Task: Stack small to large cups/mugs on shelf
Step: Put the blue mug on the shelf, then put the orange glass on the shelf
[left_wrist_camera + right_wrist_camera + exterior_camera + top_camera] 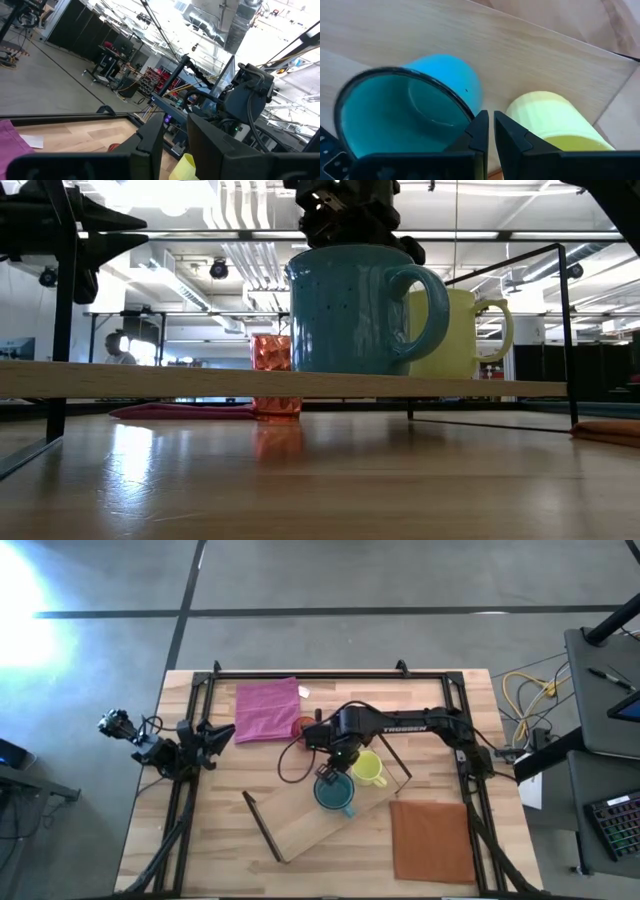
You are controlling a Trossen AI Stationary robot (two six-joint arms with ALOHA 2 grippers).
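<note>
The teal mug (335, 793) and the yellow-green mug (368, 768) stand upright side by side on the wooden shelf plank (300, 825). In the low view the teal mug (345, 310) is in front of the yellow-green mug (465, 330). The small orange-red cup (303, 725) stands on the table beyond the shelf, beside the pink cloth. My right gripper (330, 768) hovers just above the teal mug's rim, between the two mugs (490, 131), shut and empty. My left gripper (207, 738) waits open at the table's left side.
A pink cloth (267, 710) lies at the far left of the table. A brown square mat (432, 838) lies at the near right. Dark wire frames (262, 827) stand at the shelf's ends. A black metal frame (330, 673) borders the table.
</note>
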